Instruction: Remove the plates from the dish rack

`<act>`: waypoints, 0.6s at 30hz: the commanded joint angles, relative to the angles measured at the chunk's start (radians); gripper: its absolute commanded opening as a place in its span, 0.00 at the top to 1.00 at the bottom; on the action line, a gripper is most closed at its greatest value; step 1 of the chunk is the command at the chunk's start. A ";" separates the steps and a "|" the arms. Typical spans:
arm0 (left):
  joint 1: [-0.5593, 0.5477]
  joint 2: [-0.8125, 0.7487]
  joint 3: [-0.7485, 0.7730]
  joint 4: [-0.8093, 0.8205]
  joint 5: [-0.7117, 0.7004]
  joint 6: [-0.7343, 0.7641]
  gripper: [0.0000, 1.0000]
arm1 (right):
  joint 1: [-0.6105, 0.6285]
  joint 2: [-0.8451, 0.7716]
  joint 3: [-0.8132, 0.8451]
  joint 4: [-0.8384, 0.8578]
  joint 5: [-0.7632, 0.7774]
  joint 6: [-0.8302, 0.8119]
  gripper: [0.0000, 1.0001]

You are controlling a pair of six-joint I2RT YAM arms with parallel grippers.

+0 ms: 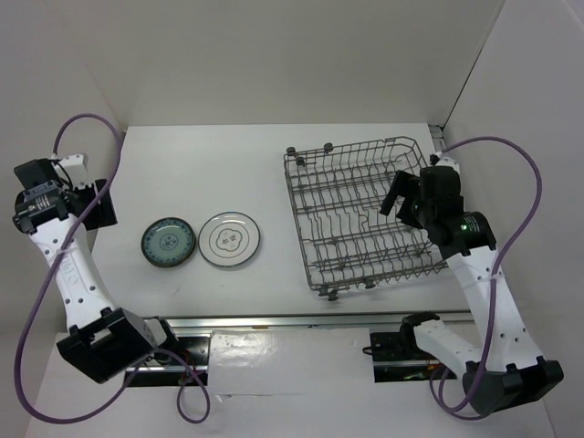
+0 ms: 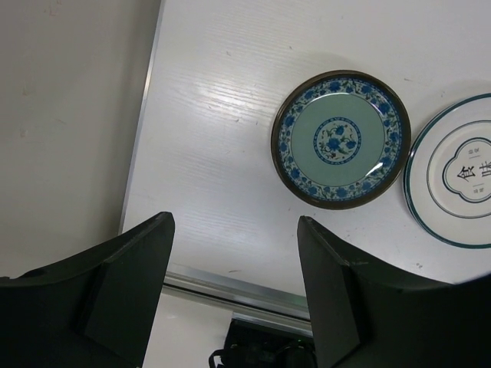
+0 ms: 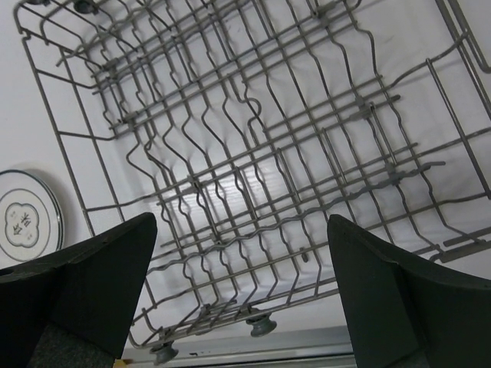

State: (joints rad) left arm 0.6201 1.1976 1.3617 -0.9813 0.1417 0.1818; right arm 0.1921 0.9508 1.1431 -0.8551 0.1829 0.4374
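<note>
Top view: the dish rack (image 1: 360,219) stands on the right half of the worktop (image 1: 228,164). A teal plate (image 1: 168,243) and a white plate (image 1: 230,240) lie flat, just beside each other, on the worktop to the rack's left and apart from it. The left gripper (image 1: 99,203) hangs near the worktop's left edge, and the right gripper (image 1: 401,194) hangs above the rack's right side. Left wrist view: the left gripper is spread apart, holding nothing, with the teal plate beyond it. Right wrist view: the right gripper is likewise spread and empty over the rack's wires.
</note>
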 commanded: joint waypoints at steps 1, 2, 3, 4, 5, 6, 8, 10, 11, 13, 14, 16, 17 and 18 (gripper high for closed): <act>-0.002 -0.039 0.005 -0.022 0.013 0.015 0.21 | 0.006 0.013 -0.008 -0.062 0.021 0.023 0.00; -0.002 -0.050 -0.004 -0.022 0.013 0.024 0.21 | 0.006 0.022 -0.008 -0.062 0.021 0.023 0.00; -0.002 -0.050 -0.004 -0.022 0.013 0.024 0.21 | 0.006 0.022 -0.008 -0.062 -0.006 0.023 0.00; -0.002 -0.050 -0.004 -0.031 0.013 0.024 0.21 | 0.006 0.022 -0.017 -0.062 -0.041 0.023 0.00; -0.002 -0.050 -0.004 -0.031 0.025 0.024 0.21 | 0.006 0.022 -0.031 -0.039 -0.195 -0.014 0.00; -0.002 -0.061 -0.004 -0.031 0.025 0.024 0.21 | 0.006 0.031 -0.031 -0.016 -0.317 -0.120 0.00; -0.002 -0.061 -0.004 -0.042 0.045 0.024 0.21 | 0.030 0.031 -0.098 0.057 -0.521 -0.102 0.00; -0.002 -0.070 -0.004 -0.042 0.056 0.024 0.21 | 0.139 0.055 -0.150 0.157 -0.539 -0.065 0.00; -0.002 -0.070 -0.013 -0.042 0.056 0.024 0.21 | 0.195 0.078 -0.151 0.169 -0.508 -0.052 0.00; -0.002 -0.070 -0.024 -0.042 0.056 0.024 0.21 | 0.364 0.171 -0.160 0.191 -0.372 -0.052 0.00; -0.002 -0.079 -0.024 -0.042 0.056 0.024 0.21 | 0.412 0.207 -0.139 0.191 -0.337 -0.052 0.00; -0.002 -0.079 -0.035 -0.052 0.056 0.033 0.21 | 0.518 0.287 -0.109 0.191 -0.235 -0.026 0.00; -0.002 -0.079 -0.035 -0.053 0.056 0.033 0.21 | 0.542 0.301 -0.100 0.217 -0.183 -0.026 0.00; -0.002 -0.079 -0.035 -0.053 0.056 0.033 0.21 | 0.559 0.310 -0.100 0.228 -0.169 -0.026 0.00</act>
State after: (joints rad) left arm 0.6201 1.1404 1.3331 -1.0275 0.1783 0.1890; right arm 0.7048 1.2514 1.0023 -0.7059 -0.1116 0.3992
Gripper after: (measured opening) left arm 0.786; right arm 0.994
